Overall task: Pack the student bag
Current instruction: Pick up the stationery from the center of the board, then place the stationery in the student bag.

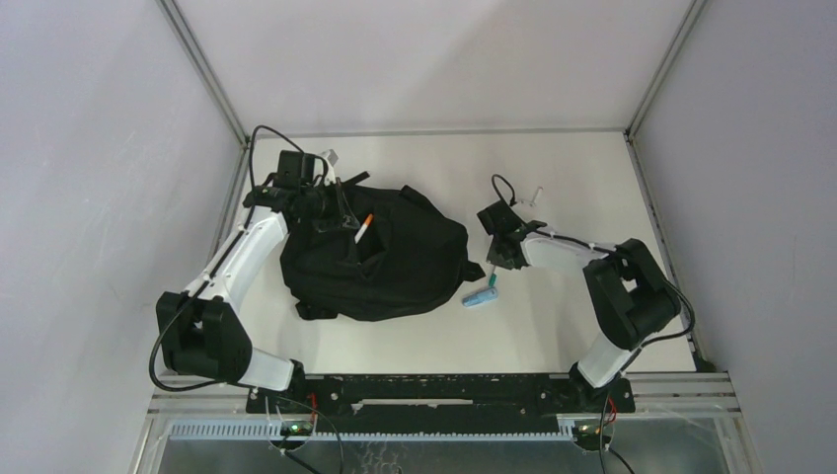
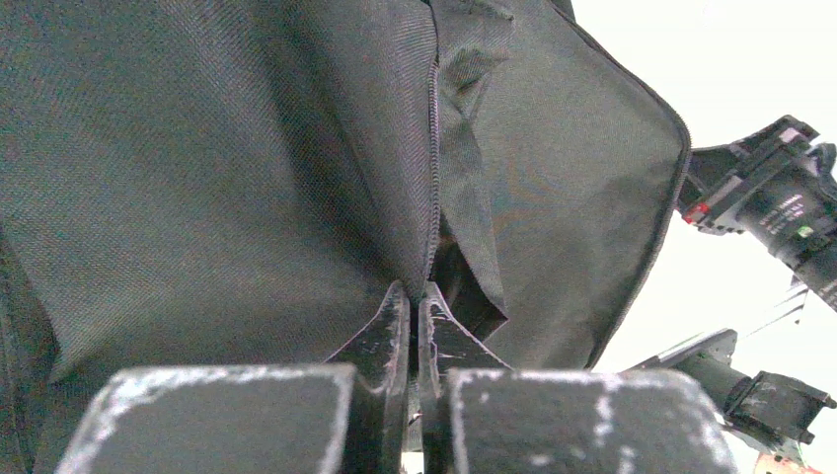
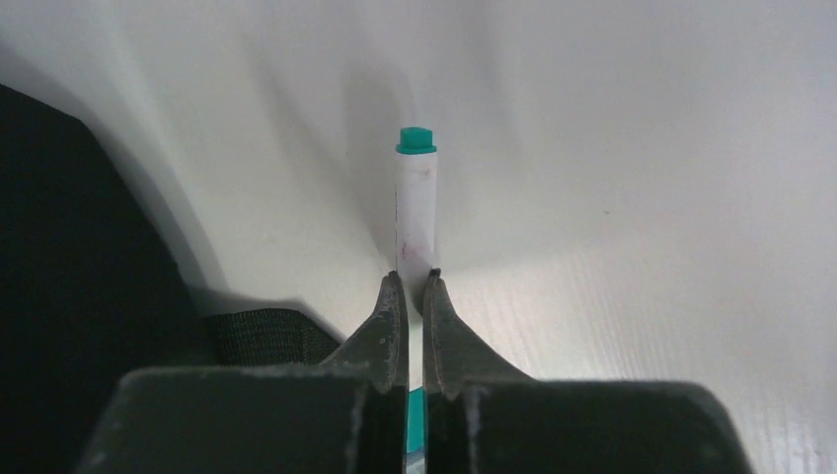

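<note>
The student bag (image 1: 395,267) is a black backpack lying at the middle left of the table. My left gripper (image 1: 334,212) is at its far left edge, shut on the fabric beside the zip; in the left wrist view its tips (image 2: 417,291) pinch the bag (image 2: 197,178). An orange-and-white pen (image 1: 363,228) sticks out of the bag's opening. My right gripper (image 1: 498,275) is just right of the bag. It is shut on a white marker with a teal cap (image 3: 416,197), low over the table, which also shows in the top view (image 1: 481,294). The right gripper's tips (image 3: 415,279) clamp the marker's barrel.
A small white part of the right arm shows behind its gripper. A bag strap (image 3: 262,336) lies just left of the right gripper. Frame posts and grey walls close in the table on the left, back and right. The right arm (image 2: 770,188) shows beyond the bag.
</note>
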You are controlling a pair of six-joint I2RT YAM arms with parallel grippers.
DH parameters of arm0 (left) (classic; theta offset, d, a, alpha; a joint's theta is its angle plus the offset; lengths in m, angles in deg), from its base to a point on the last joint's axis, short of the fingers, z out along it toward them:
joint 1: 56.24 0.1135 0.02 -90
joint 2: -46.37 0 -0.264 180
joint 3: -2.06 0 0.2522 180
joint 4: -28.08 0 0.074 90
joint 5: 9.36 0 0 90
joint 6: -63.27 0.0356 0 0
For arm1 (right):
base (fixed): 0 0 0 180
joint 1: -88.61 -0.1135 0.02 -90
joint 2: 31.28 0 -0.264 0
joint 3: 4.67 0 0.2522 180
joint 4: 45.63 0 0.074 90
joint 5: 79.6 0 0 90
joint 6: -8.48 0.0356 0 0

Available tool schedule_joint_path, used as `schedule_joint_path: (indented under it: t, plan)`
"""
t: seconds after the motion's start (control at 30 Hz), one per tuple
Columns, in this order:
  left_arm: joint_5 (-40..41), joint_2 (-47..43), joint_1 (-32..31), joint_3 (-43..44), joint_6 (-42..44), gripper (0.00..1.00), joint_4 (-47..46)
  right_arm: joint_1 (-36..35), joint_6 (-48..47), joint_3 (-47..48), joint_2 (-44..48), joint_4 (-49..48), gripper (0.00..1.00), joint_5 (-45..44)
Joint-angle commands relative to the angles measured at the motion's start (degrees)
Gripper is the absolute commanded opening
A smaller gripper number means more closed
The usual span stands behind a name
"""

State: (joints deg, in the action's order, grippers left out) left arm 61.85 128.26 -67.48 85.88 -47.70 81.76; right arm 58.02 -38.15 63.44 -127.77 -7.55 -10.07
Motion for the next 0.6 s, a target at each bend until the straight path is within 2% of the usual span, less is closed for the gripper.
schedule_joint_path:
  t: [0.0,0.17,0.33,0.43,0.57]
  plan:
    - [-3.4,-0.2,-0.3,-1.4,0.2,0.0,-2.8,0.7,-1.9,0.1,7.4,-0.7,0.0,-0.9]
    - [-3.4,-0.8,-0.3,-1.6,0.2,0.0,-2.7,0.7,-3.0,0.1,15.7,-2.2,0.0,-0.8]
    - [-3.5,-1.1,-0.3,-1.7,0.3,0.0,-2.8,-3.2,-5.4,0.1,22.2,-9.2,0.0,7.8]
    - [-3.5,-1.0,-0.3,-1.6,0.2,0.0,-2.9,-8.4,-4.5,0.6,22.0,-15.5,0.0,12.2]
    - [-3.2,-1.6,-0.3,-1.7,0.1,0.0,-2.9,-14.2,-2.9,6.7,15.2,-17.0,0.0,12.7]
